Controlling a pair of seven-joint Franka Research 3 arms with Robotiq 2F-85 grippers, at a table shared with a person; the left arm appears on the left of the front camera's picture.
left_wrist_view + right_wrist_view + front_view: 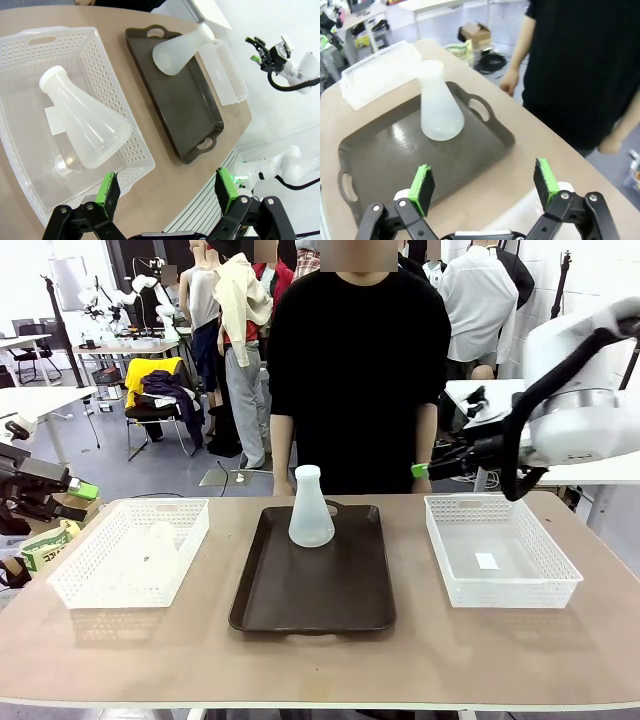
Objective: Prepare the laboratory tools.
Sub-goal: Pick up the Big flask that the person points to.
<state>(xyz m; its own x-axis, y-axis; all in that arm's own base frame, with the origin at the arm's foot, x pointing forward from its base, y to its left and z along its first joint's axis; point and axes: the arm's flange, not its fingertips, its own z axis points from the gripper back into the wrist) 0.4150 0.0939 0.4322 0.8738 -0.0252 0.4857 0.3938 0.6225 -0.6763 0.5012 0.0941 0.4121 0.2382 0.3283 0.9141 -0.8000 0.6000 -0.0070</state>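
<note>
The frosted translucent white conical flask (pixel 311 508) and its twin (pixel 85 125) look matt and cloudy. The dark brown rectangular tray (pixel 300 590) is smooth, faintly shiny. The white perforated plastic baskets (pixel 120 592) look slightly glossy. The tan wood-look surface (pixel 320 660) is matt.

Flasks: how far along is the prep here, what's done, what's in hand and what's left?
Done: one flask stands upright on the brown tray. In hand: nothing; the left gripper and right gripper are both open and empty. Left, as it looks: the second flask sits in the left white basket, so it probably has to go to the tray too.
</note>
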